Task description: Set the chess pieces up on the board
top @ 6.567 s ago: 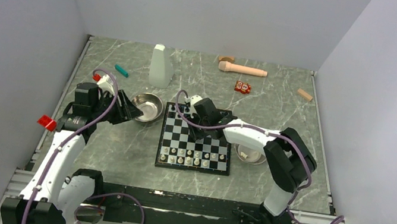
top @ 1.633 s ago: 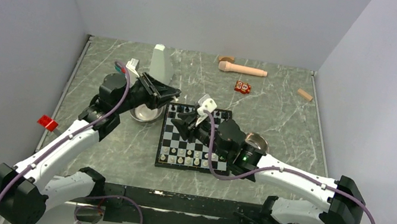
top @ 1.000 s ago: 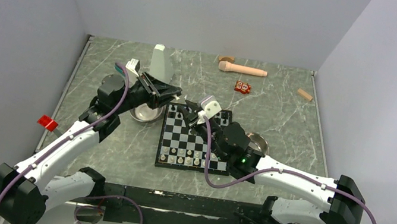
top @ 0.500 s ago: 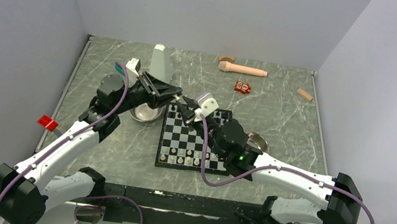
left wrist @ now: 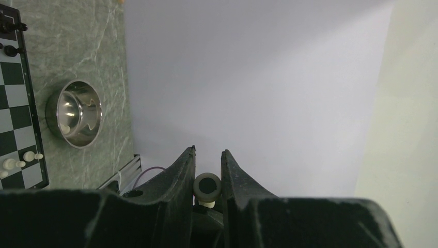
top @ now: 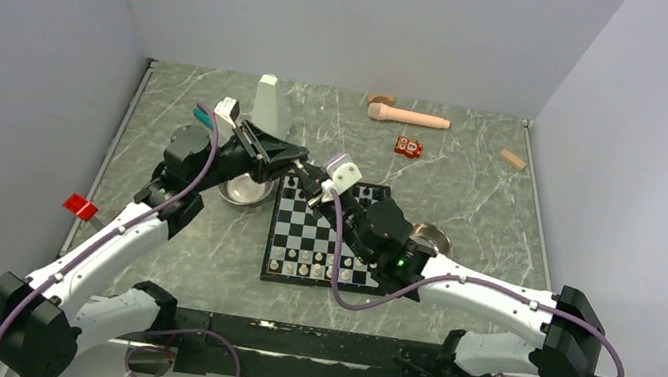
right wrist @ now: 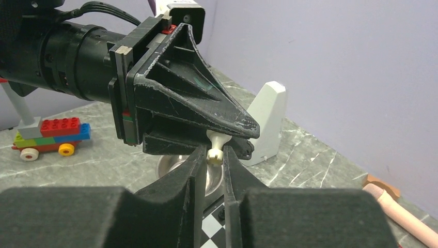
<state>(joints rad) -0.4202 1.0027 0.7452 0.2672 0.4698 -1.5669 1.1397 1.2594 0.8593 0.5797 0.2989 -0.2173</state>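
My left gripper [top: 297,157] hangs above the board's far left corner, shut on a cream chess piece [left wrist: 207,186] by its round base. My right gripper [top: 310,181] meets it tip to tip, and its fingers press on the head of that same piece [right wrist: 215,149]. The piece spans from the left gripper [right wrist: 243,139] to the right gripper [right wrist: 214,153]. The board [top: 302,234] lies below, with several cream pieces [top: 317,269] along its near edge and black pieces [top: 370,192] along its far edge.
One steel bowl [top: 244,189] sits left of the board under the left gripper, another [top: 429,236] to its right. A white bottle [top: 272,108], wooden pestle [top: 412,117], red toy [top: 408,146] and wood block [top: 513,159] lie at the back. A brick car [right wrist: 49,134] stands at the left.
My right gripper has moved left and back to the left gripper's tips and its fingers have narrowed onto the piece's head. The left arm has moved up and to the right.
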